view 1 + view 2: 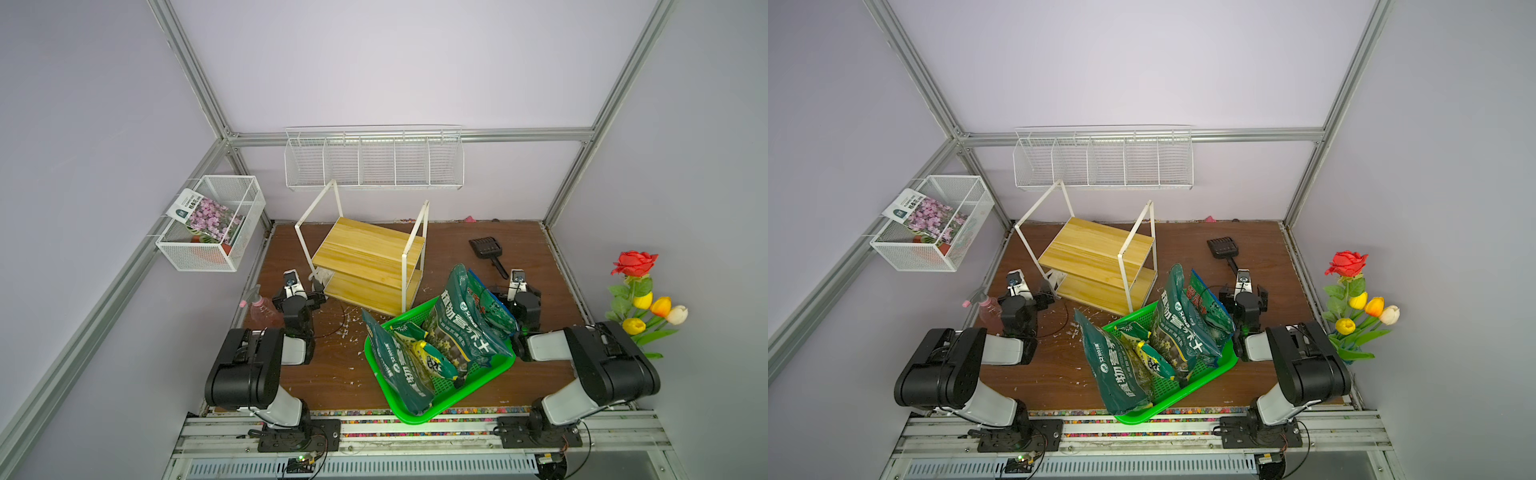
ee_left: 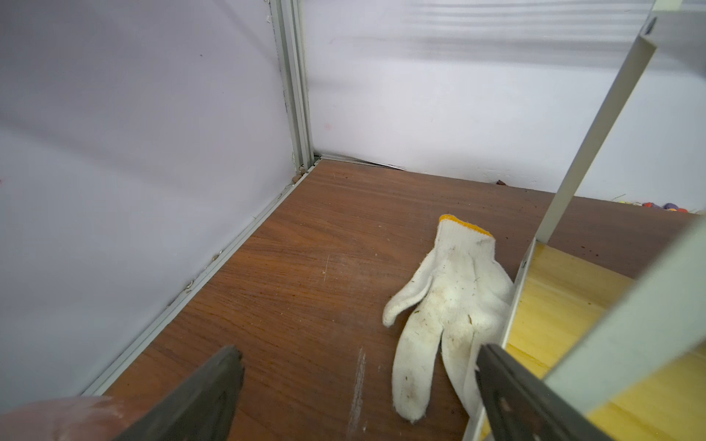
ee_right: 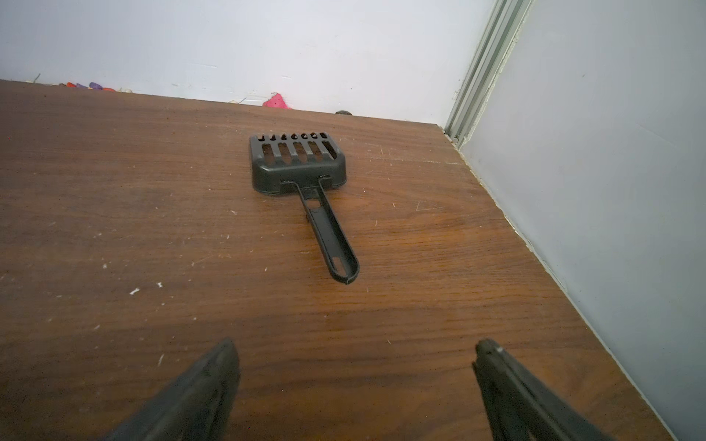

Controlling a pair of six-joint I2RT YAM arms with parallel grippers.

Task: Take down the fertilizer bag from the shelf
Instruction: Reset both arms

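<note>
A brown wood-grain table (image 1: 328, 374) sat between lilac walls. At far left a mesh box (image 1: 199, 257) held a flower-printed packet (image 1: 208, 214), its writing too small to read. The left gripper (image 2: 359, 349) gaped wide, holding nothing; its wrist view alone showed plainly a soiled white glove (image 2: 450, 305) touching the shelf (image 1: 365, 249). The fertilizer bags (image 1: 461, 324), marked 植物营养土, stood in a green basket (image 1: 410, 419) beside it. The right gripper (image 3: 356, 343) gaped wide too, facing a slotted black scoop (image 3: 298, 164).
</note>
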